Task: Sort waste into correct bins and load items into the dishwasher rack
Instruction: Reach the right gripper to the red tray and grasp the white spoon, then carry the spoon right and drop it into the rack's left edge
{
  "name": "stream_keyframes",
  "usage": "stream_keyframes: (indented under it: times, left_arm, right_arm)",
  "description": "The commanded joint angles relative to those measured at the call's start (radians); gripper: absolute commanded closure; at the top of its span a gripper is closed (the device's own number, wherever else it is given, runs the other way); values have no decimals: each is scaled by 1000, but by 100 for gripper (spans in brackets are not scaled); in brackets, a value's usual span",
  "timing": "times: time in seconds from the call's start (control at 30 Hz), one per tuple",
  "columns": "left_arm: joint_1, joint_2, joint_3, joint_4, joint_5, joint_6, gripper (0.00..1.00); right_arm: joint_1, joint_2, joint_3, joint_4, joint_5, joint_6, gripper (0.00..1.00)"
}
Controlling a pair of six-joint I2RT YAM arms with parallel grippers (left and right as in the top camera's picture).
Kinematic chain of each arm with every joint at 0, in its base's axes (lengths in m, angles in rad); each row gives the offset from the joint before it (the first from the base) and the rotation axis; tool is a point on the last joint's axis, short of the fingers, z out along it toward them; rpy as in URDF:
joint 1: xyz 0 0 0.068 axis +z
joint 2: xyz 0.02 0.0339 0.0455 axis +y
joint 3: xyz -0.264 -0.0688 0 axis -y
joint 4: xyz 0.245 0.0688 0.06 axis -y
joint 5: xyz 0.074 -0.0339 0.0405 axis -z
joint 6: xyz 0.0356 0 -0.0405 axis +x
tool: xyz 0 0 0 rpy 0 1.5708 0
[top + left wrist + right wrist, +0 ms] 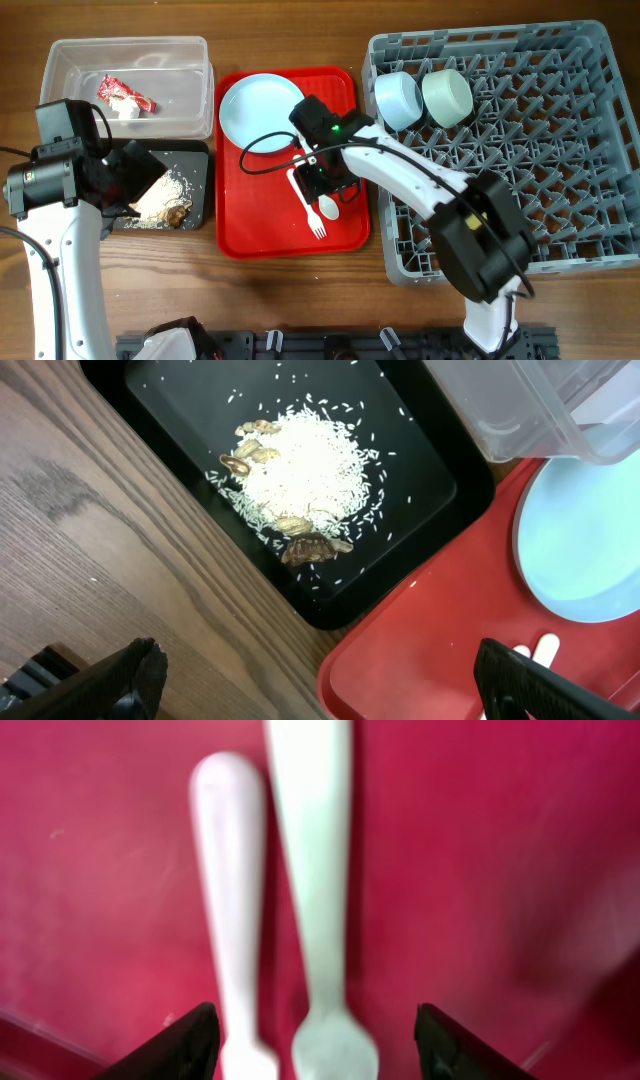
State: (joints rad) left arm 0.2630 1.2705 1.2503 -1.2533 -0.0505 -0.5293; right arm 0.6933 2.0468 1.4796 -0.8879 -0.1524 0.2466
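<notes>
The white fork (pixel 316 222) and spoon (pixel 328 207) lie side by side on the red tray (pixel 250 225). My right gripper (pixel 326 186) hovers open just above them; in the right wrist view the fork (pixel 228 900) and spoon (pixel 318 890) lie between its fingers (pixel 320 1045). The light blue plate (pixel 260 111) rests on the tray's far left. The light blue bowl (pixel 399 99) and pale green bowl (pixel 446 96) sit in the grey rack (pixel 560 150). The red-and-white wrapper (pixel 125 93) is in the clear tub (pixel 190 60). Food scraps (pixel 300 480) lie in the black tray (pixel 180 420). My left gripper (pixel 320 685) is open and empty over the tray's near corner.
The rack fills the right side of the table. The red tray sits between it and the two bins. Bare wooden table lies along the front. The yellow cup is not in view.
</notes>
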Motion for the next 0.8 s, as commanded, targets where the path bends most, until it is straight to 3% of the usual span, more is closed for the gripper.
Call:
stream_keyframes:
  times: [0.0,0.17,0.3,0.37,0.53,0.77]
  left_arm:
    - [5,-8,5,-3,8,1,0]
    - [5,-8,5,-4,8,1,0]
    - [5,-8,5,-4,8,1,0]
    - [5,-8,5,-4,8,1,0]
    - [5,-8,5,-4,8,1,0]
    - [5,-8,5,-3,8,1,0]
  right_arm:
    - [7,72,-2,29,53,52,40]
    - [7,95,-2,4,93,113,71]
    - [7,94,-2,-14,96,149,84]
    - [6,85,-2,-27,97,148,95]
    - [4,-26,9,-63,101,145,96]
    - [-56,-380,9,-230,210,94,95]
